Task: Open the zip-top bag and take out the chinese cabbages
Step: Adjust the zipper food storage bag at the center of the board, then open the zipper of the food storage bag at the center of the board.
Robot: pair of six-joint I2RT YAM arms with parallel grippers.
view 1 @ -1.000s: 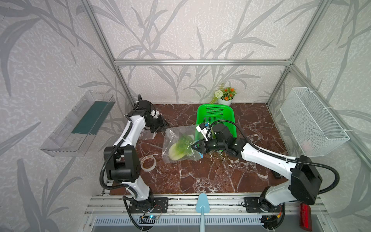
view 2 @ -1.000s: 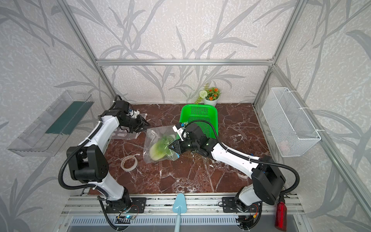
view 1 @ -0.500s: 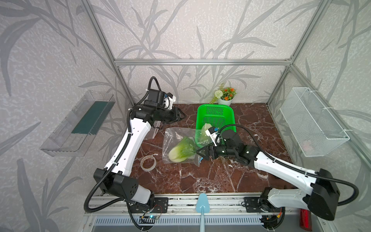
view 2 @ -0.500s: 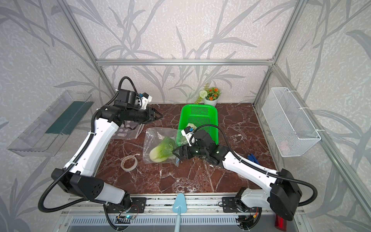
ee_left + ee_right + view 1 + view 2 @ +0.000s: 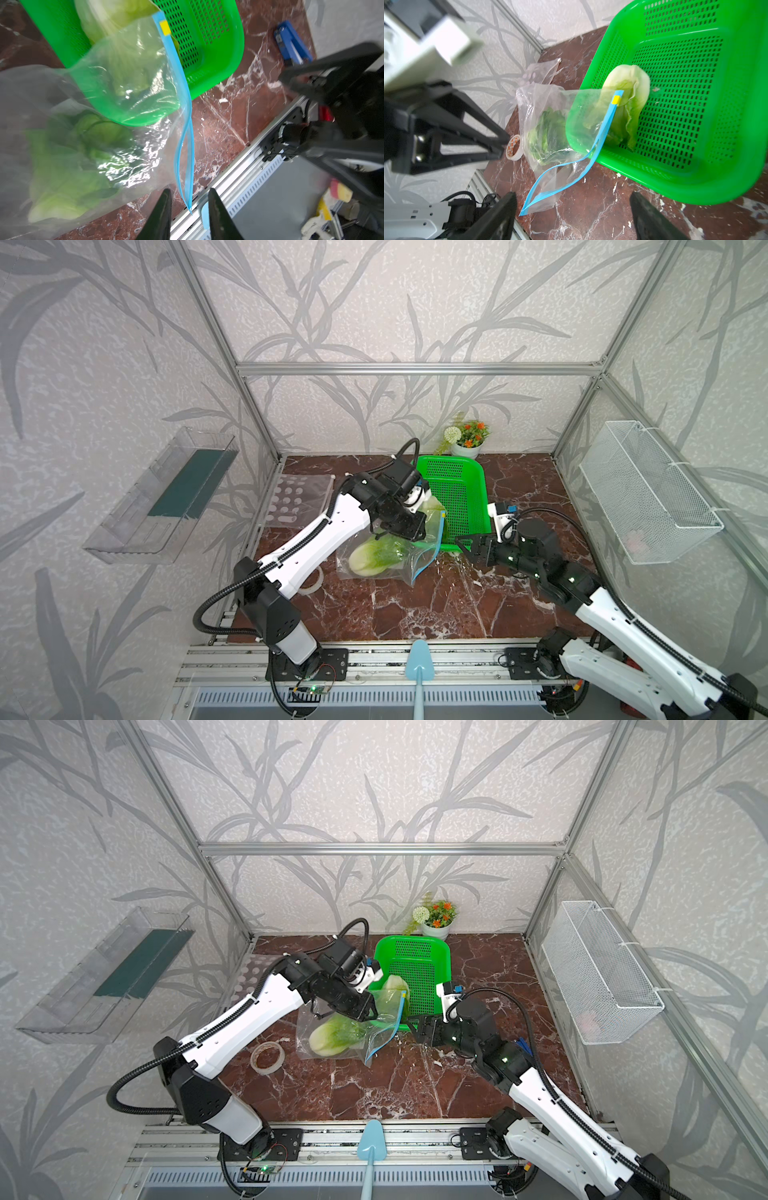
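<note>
The clear zip-top bag (image 5: 415, 568) (image 5: 374, 1042) with a blue zip strip lies on the marble, its mouth propped against the green basket (image 5: 482, 506) (image 5: 419, 969). One of the chinese cabbages (image 5: 376, 558) (image 5: 332, 1038) (image 5: 546, 133) is inside it. The other cabbage (image 5: 434, 506) (image 5: 631, 83) lies in the basket's near left corner, partly behind the bag's mouth. My left gripper (image 5: 409, 533) (image 5: 189, 207) hovers over the bag, jaws narrowly apart, with nothing between them. My right gripper (image 5: 467, 545) (image 5: 575, 214) stands wide open to the right of the bag, holding nothing.
A tape roll (image 5: 309, 583) lies left of the bag. A second, dotted plastic bag (image 5: 299, 502) sits back left, potted flowers (image 5: 467, 439) at the back. A blue stapler-like thing (image 5: 291, 43) lies right of the basket. A light-blue scoop (image 5: 417, 659) rests on the front rail.
My left arm swung from the back left to above the bag, its jaws narrowing. My right gripper opened wide, let go of the bag's mouth and drew back to the right.
</note>
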